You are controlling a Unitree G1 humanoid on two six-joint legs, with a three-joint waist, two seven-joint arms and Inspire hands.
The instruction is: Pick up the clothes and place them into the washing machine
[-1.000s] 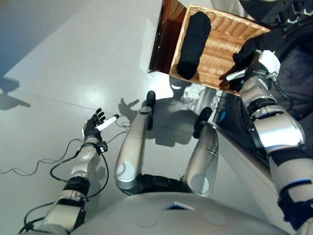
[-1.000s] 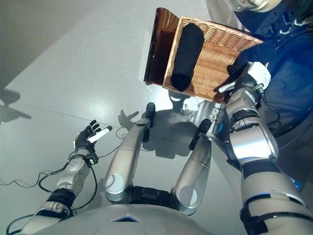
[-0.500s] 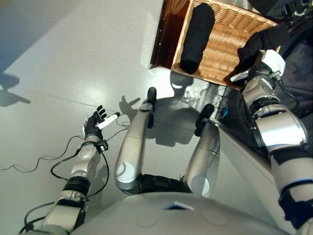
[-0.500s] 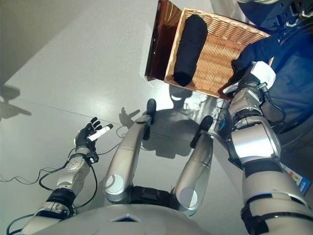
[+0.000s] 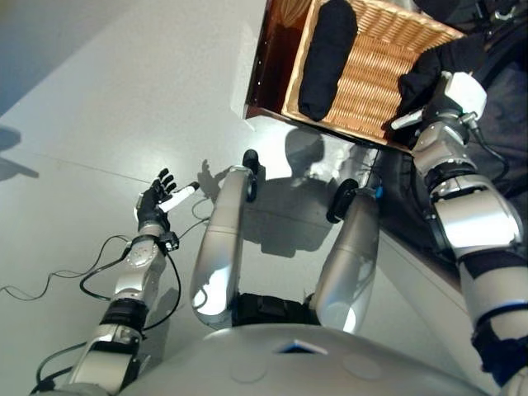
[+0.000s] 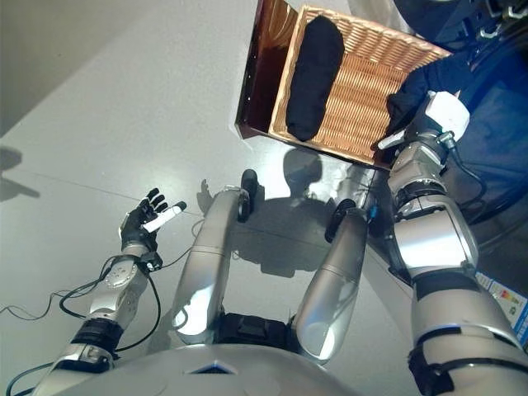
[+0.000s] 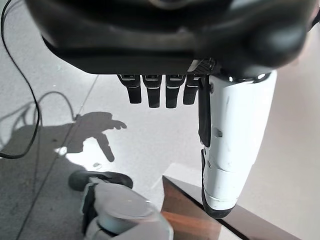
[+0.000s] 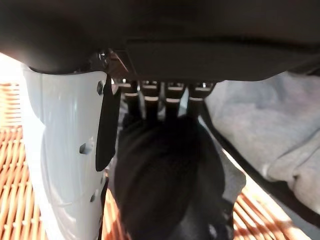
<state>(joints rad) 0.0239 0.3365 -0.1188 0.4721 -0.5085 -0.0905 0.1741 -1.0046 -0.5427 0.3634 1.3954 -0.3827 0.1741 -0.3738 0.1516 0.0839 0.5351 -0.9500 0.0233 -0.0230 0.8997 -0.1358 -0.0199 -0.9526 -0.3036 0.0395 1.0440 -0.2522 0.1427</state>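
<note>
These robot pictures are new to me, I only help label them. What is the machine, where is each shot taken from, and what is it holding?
It is a two-legged humanoid robot with two silver arms and dark hands. The two wide pictures come from cameras in its head, looking down at the floor. The other two come from a camera on each wrist, looking along that hand.

Ahead stands a wicker basket with a rolled black garment lying in it. The right hand is at the basket's near right corner, fingers open at a second black garment; its wrist view shows that cloth bunched past the fingers, with grey fabric beside it. The left hand hangs open over the floor, holding nothing.
</note>
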